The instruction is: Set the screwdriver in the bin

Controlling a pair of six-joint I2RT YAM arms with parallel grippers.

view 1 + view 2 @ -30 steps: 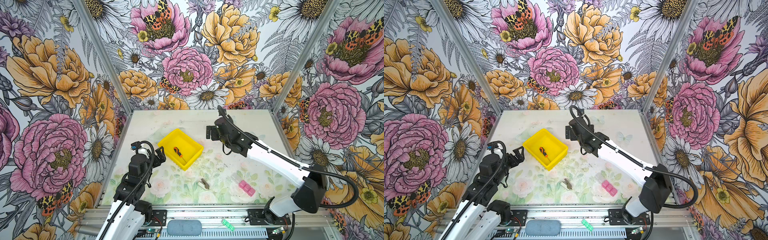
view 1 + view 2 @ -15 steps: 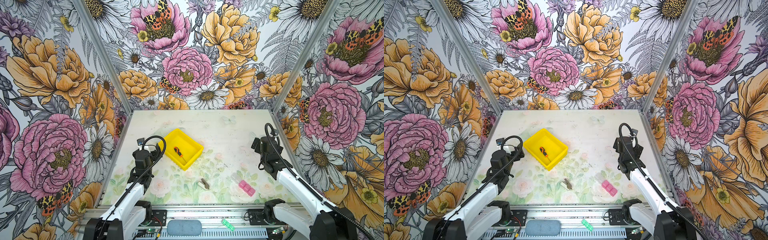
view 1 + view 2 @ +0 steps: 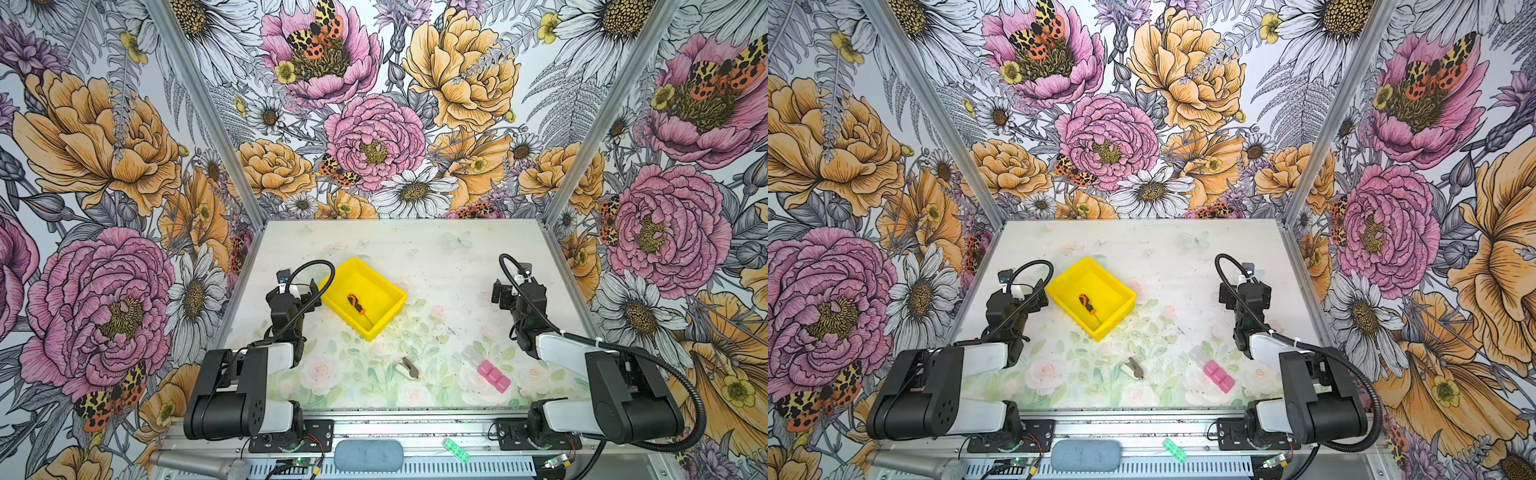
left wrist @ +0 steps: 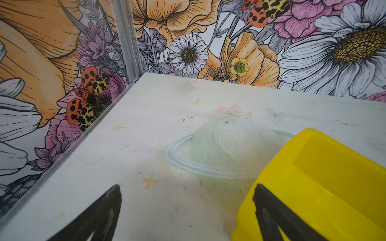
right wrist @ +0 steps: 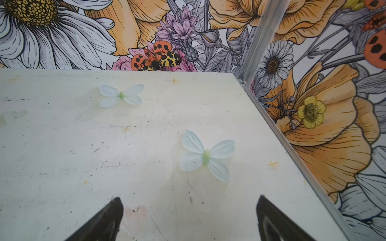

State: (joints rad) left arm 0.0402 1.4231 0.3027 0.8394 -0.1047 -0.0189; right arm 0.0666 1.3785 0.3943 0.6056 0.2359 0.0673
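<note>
The worktop (image 3: 436,266) is carrying the yellow bin (image 3: 387,319), and the job is looking finished; the next move is calling only for parking both arms clear of it. The 2 tools are standing wide apart and empty: the left tool (image 4: 187,187) just beside the bin's corner, the right tool (image 5: 189,197) over bare worktop, well apart. The screwdriver (image 3: 360,309) is lying flat inside the bin.

the screwdriver (image 3: 357,305), short, with an orange-and-black handle and thin silver shaft, lies flat and diagonal on the floor of the bin (image 3: 386,320), a bright yellow, low-walled open tray sitting askew on the table, left of centre.
</note>
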